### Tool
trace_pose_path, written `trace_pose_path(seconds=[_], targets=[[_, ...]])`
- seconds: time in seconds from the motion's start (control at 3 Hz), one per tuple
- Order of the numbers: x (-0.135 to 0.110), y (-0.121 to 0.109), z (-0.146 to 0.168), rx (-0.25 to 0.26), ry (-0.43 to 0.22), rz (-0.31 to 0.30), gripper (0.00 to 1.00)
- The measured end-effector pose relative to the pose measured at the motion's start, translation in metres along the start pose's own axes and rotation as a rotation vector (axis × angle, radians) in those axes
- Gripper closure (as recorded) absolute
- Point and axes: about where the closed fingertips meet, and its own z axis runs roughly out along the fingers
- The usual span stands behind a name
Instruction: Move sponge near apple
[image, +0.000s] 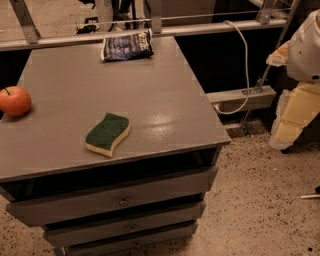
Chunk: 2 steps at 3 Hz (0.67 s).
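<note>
The sponge (108, 133), dark green on top over pale yellow foam, lies flat on the grey cabinet top (150, 90) near its front edge. The red-orange apple (15, 100) sits at the cabinet's left edge, well to the left of the sponge and a little further back. My gripper (292, 117) hangs at the far right of the view, off the cabinet and over the floor, far from both the sponge and the apple. It holds nothing that I can see.
A dark blue snack bag (127, 47) lies at the back edge of the cabinet top. The cabinet has drawers (120, 200) below. A white cable (243, 65) and metal rails run behind and to the right. Speckled floor (260, 200) lies to the right.
</note>
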Motion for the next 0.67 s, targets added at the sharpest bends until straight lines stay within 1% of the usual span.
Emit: trace_pose_path(seconds=[0.33,0.67], targets=[[0.0,0.0,0.0,0.0,0.0,0.0,0.0],[-0.023,0.002,0.011,-0.009,-0.066,-0.011,0.0]])
